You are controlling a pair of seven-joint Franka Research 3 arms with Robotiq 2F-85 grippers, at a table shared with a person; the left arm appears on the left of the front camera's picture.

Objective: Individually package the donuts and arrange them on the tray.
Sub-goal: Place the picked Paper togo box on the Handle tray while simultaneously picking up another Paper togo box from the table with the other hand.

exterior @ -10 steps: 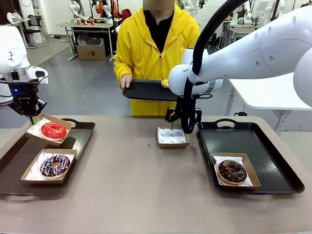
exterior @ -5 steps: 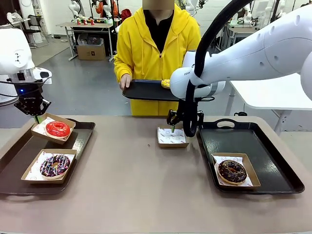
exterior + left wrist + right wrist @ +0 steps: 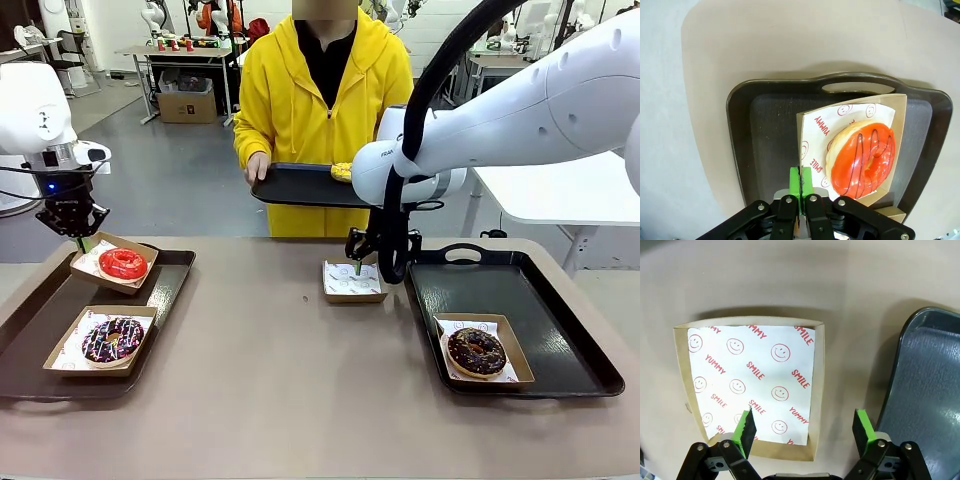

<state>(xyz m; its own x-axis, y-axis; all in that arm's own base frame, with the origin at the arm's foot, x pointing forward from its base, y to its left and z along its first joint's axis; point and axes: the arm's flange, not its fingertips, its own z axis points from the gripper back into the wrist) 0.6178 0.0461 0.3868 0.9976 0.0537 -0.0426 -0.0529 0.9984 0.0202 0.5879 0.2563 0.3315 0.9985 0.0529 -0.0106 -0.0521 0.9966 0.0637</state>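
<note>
Lower left of frame: sprinkled donut [image 3: 112, 339] boxed on left tray [image 3: 170, 275]. Left end effector [image 3: 78, 238], clamped on the red donut's box [image 3: 112, 267], has carried it rightward and lower since a second ago; set-down looks imminent. Centre: right end effector [image 3: 372, 262], fingers apart, hovers over empty box [image 3: 354, 281]. Chocolate donut [image 3: 476, 350] rests at right; yellow donut [image 3: 342, 171] waits on the person's tray [image 3: 295, 186].

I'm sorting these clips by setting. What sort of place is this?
Probably a robotics lab or test hall, not a bakery: a grey open floor behind the person, more work tables with equipment farther back, and a white robot arm at this table.
</note>
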